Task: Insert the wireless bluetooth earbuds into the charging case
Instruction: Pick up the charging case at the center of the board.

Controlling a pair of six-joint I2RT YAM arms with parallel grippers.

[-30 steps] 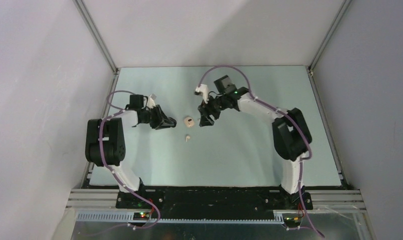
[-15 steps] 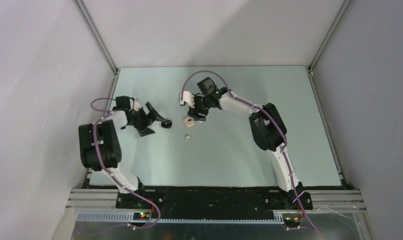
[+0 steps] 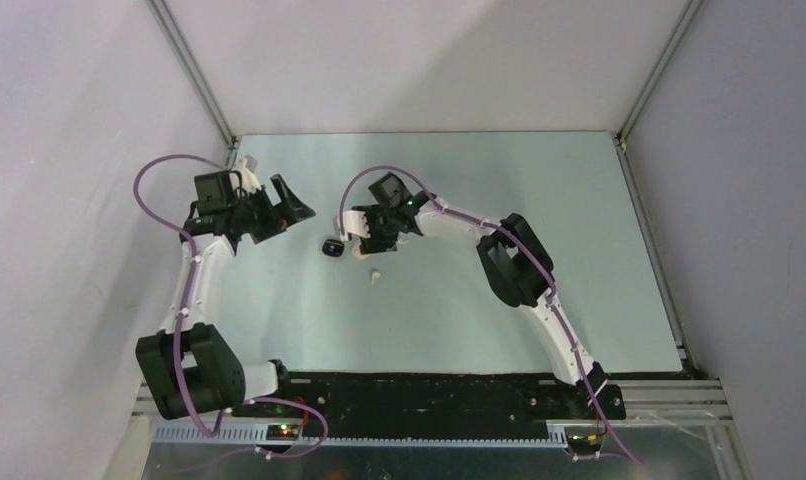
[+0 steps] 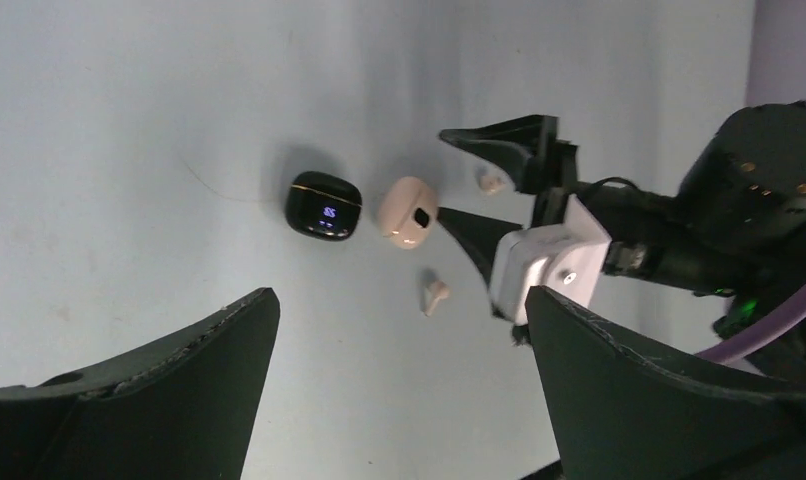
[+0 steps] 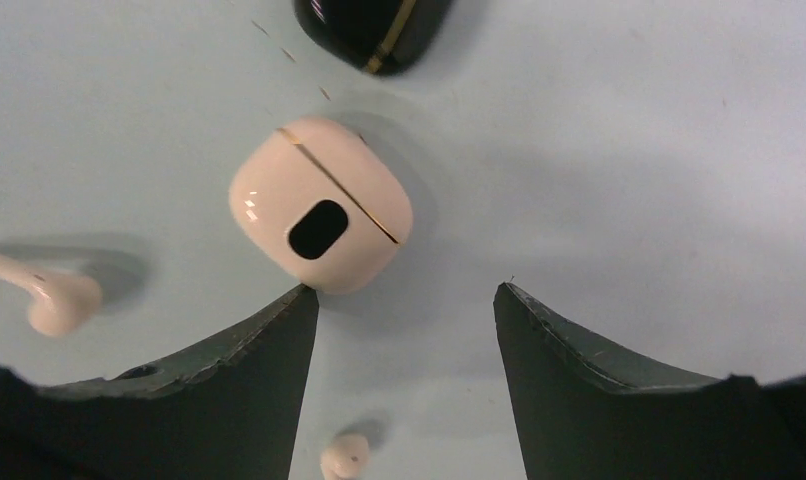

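**A:** What is the overhead view showing?

**B:** The left jaws are hanging spread wide over the far-left part of the table (image 3: 499, 310), holding nothing and well apart from the things. The right jaws are hovering parted over the middle and hiding most of the charging case. A black case (image 3: 331, 247) is lying just to their left, and a loose earbud (image 3: 375, 275) is lying a little nearer the bases.

**A:** And the left wrist?

**B:** It is looking across at everything. The charging case (image 4: 409, 212) is sitting just beside the black case (image 4: 324, 205), not touching it. The stemmed earbud (image 4: 434, 295) is lying near it. The second earbud (image 4: 492, 181) is lying on the table between the right arm's fingertips, unpinched.

**A:** The right wrist?

**B:** The charging case (image 5: 321, 205) is lying just ahead of the parted jaws, off toward one fingertip and nearly touching it. Its lid seam is looking shut, so I'm judging the step to be taking hold of the case.

**A:** How should that go?

**B:** The jaws should be sliding sideways until both fingers are straddling the case, then lowering squarely. The shell is looking smooth and rounded, so it is likely to squirt out under an off-centre squeeze. Gripping below the seam is leaving the lid free. The fingers should also be steering clear of the black case and both buds.
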